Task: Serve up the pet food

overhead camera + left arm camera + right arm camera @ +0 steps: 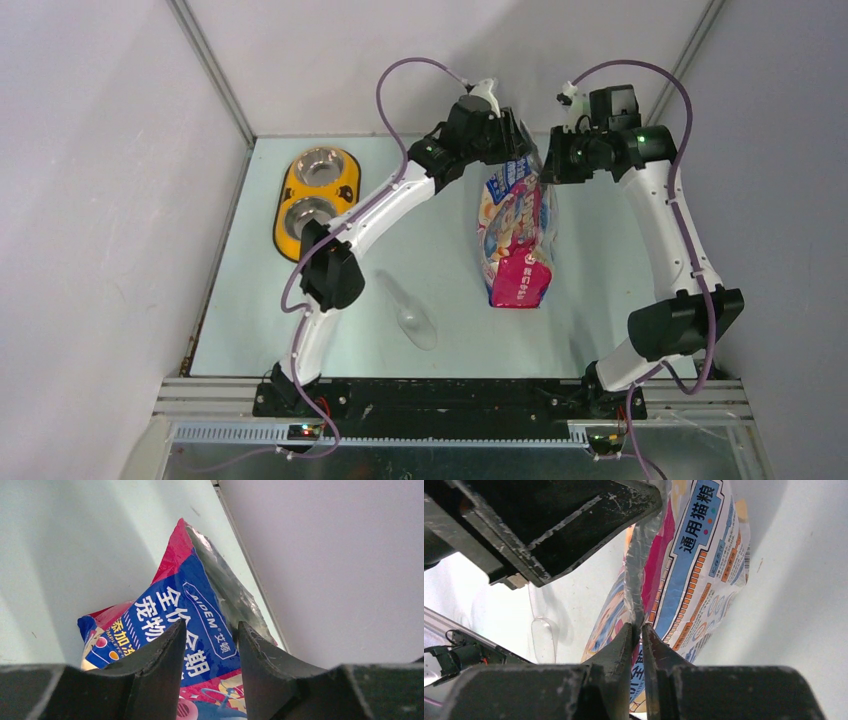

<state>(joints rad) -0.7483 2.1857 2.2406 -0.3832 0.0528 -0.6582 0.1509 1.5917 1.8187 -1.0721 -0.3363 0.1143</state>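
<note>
The pink-blue cartoon-cat bag (515, 240) stands upright on the table, a little right of the middle. No pet food shows; no kibble is in view in any frame. My right gripper (641, 626) is shut on the clear sealed strip at the bag's (704, 555) top edge; in the top view it (548, 165) is at the bag's top right. My left gripper (211, 625) is open at the bag's top left (515, 140), with the bag's blue front (195, 605) showing between its jaws. One of its fingers (574, 525) meets the bag's top edge.
A yellow feeder (285, 205) with two empty steel bowls lies at the far left. A clear plastic scoop (412, 315) lies on the table near the front, left of the bag; it also shows in the right wrist view (541, 635). Walls enclose the table's back and sides.
</note>
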